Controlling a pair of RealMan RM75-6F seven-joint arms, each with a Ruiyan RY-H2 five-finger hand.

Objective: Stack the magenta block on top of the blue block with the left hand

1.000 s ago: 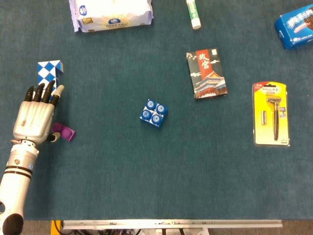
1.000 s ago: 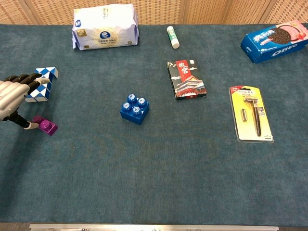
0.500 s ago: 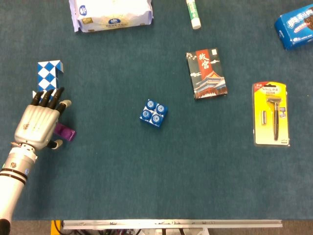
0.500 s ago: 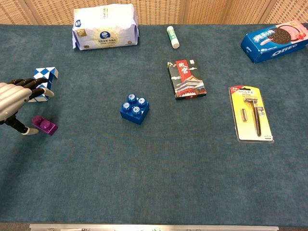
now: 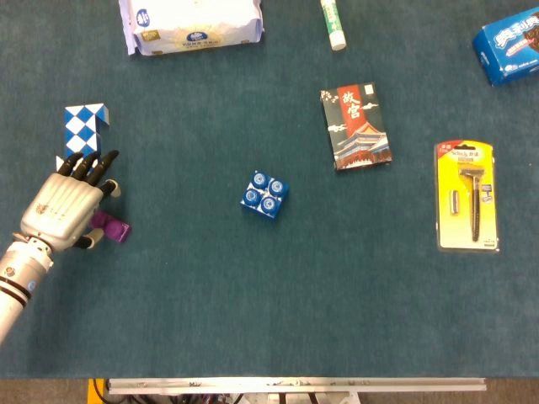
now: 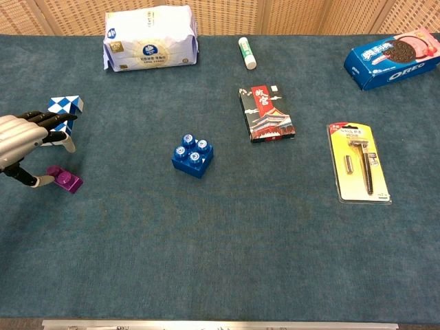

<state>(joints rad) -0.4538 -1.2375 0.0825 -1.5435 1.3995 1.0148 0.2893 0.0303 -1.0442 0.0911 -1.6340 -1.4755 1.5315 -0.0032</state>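
The magenta block (image 5: 113,228) (image 6: 67,181) lies flat on the teal cloth at the far left. My left hand (image 5: 60,209) (image 6: 19,139) hovers just to its left with the fingers spread and nothing held. Its thumb tip (image 6: 41,181) sits against the block's left end, and the other fingers arch above it. The blue block (image 5: 265,194) (image 6: 192,156), studs up, stands alone near the middle, well to the right of the hand. My right hand shows in neither view.
A blue-and-white snake puzzle (image 5: 84,125) lies just beyond the left hand. A tissue pack (image 5: 190,23), a glue stick (image 5: 333,23), a card box (image 5: 354,126), a razor pack (image 5: 466,195) and a cookie box (image 5: 509,49) lie further back and to the right.
The left hand has shifted slightly beside the magenta block. Neither block has moved.
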